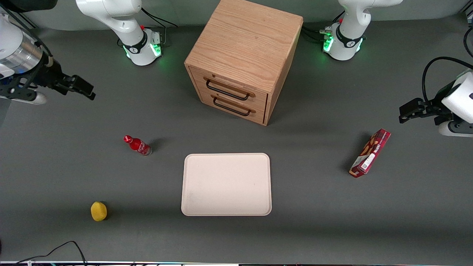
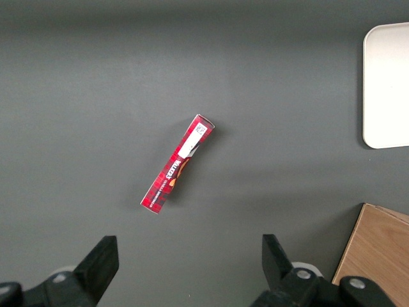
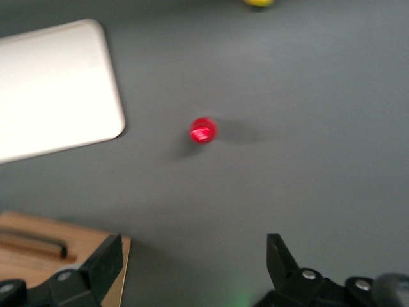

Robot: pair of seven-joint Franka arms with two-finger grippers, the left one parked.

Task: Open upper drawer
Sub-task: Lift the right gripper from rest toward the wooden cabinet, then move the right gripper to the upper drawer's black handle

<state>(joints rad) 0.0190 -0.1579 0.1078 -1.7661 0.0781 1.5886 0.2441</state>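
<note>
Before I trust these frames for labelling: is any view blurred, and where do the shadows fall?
Right wrist view: soft, as if motion-blurred; the red bottle is smeared, and the gripper has its jaws apart above the table. Front view: sharp; bottle, snack box and cabinet cast soft shadows. Left wrist view: sharp.

Wood, matt grey table, glossy plastics.

The cabinet [image 1: 242, 48] and its upper drawer [image 1: 231, 88] look like light oak with visible grain and a satin finish; the drawer's handle [image 1: 226, 91] is thin black wire. The table [image 1: 314, 229] is matt dark grey. The tray [image 1: 226, 184] is smooth, pale and matt. The red bottle [image 1: 138, 145] looks glossy. The gripper [image 1: 79, 87], raised near the table's working-arm end, is matt black.
</note>
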